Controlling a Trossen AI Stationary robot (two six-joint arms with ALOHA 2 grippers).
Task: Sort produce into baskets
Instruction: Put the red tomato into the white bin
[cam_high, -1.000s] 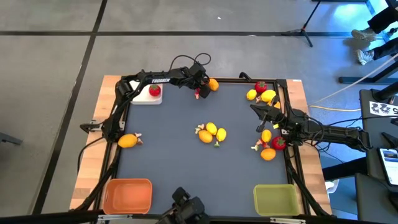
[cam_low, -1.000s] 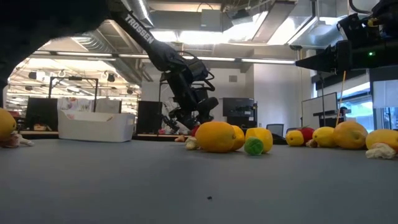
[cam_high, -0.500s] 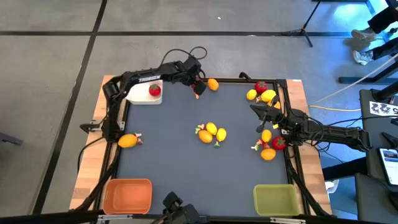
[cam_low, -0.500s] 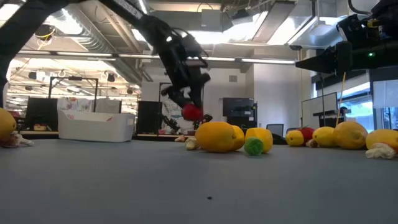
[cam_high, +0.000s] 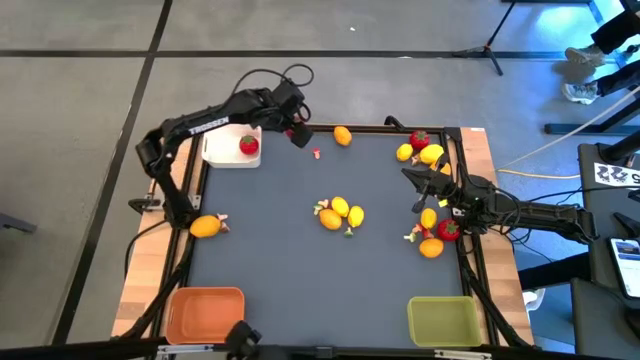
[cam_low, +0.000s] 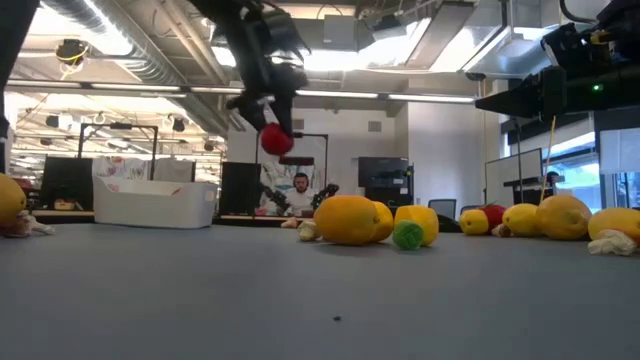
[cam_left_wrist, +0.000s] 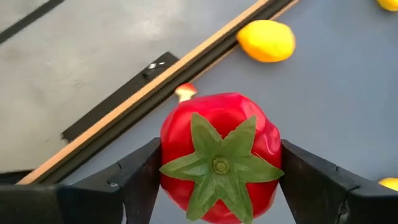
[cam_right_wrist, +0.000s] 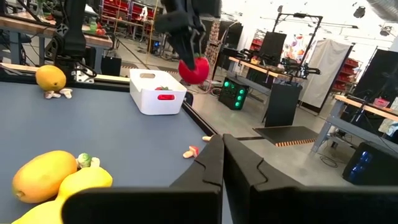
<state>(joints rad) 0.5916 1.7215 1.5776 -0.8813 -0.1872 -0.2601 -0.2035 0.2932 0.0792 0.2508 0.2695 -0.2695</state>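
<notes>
The left gripper (cam_high: 297, 131) is clamped on a red tomato (cam_left_wrist: 219, 155), one dark finger pressed against each side of the fruit and its green leafy top facing the wrist camera; it holds the fruit raised well above the table (cam_high: 300, 260), at about eleven o'clock on the mat near the far edge. In the low view the same tomato (cam_low: 276, 139) hangs high in the air under the arm. Just beside it, toward nine o'clock, sits the white basket (cam_high: 222, 152) with another red fruit (cam_high: 248, 146) inside. Below the held fruit a tiny pale and red bit (cam_high: 317, 154) lies on the mat, and an orange citrus (cam_high: 342, 136) rests near the far rim at about twelve o'clock. At the centre of the table is a small cluster of yellow lemons (cam_high: 340, 212). At nine o'clock a lone orange fruit (cam_high: 204, 227) lies near the rail. The right gripper (cam_high: 413, 176) is closed and empty, resting at about three o'clock among a group of lemons and red fruit (cam_high: 432, 232). More fruit (cam_high: 420, 148) sits at about one o'clock. The orange basket (cam_high: 205, 312) is at seven o'clock, the olive-green basket (cam_high: 442, 321) at five o'clock.
</notes>
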